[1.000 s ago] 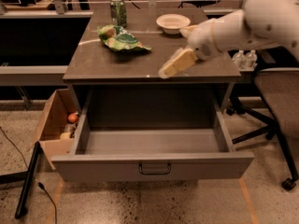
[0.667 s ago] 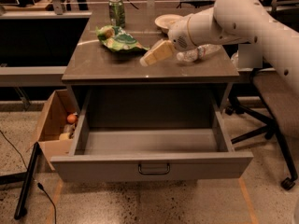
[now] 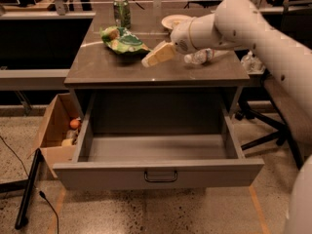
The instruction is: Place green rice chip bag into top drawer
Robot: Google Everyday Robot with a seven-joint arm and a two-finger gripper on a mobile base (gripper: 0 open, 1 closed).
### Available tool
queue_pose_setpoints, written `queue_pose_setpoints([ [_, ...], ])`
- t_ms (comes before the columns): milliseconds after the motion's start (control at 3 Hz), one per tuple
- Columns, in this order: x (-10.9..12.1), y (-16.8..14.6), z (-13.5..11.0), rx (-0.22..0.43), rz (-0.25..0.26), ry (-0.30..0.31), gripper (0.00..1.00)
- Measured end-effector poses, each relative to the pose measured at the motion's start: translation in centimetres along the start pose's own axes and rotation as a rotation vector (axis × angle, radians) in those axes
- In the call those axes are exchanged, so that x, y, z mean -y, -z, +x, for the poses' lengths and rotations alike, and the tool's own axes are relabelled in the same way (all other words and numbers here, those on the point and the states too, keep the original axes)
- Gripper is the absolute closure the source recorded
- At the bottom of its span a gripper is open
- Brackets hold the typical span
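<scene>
The green rice chip bag [image 3: 123, 40] lies flat on the grey table top, at its left back part. My gripper [image 3: 157, 55] hangs just above the table top, a short way right of the bag and pointing at it, apart from it. The top drawer [image 3: 158, 172] is pulled wide open below the table, its inside bare, with a dark handle [image 3: 160, 176] at the centre of its front panel.
A green soda can [image 3: 121, 11] stands behind the bag. A white bowl [image 3: 174, 21] and a lying plastic bottle [image 3: 198, 57] are right of my gripper. A brown cardboard box [image 3: 54, 130] with fruit stands on the floor left. An office chair [image 3: 273, 121] is right.
My gripper has moved left across the table top, from above the right front part toward the chip bag. The bag and the drawer have not moved.
</scene>
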State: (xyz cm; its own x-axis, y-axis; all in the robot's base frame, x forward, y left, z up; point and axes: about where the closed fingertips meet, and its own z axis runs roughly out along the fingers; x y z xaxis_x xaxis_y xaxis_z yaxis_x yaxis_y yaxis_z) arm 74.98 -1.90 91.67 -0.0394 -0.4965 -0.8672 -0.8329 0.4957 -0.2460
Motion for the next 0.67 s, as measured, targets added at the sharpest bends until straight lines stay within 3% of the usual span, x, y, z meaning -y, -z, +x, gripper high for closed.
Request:
queue_pose_setpoints([
  [667,2.7,-5.4,0.9,0.065,0.037,-0.006,0.0],
])
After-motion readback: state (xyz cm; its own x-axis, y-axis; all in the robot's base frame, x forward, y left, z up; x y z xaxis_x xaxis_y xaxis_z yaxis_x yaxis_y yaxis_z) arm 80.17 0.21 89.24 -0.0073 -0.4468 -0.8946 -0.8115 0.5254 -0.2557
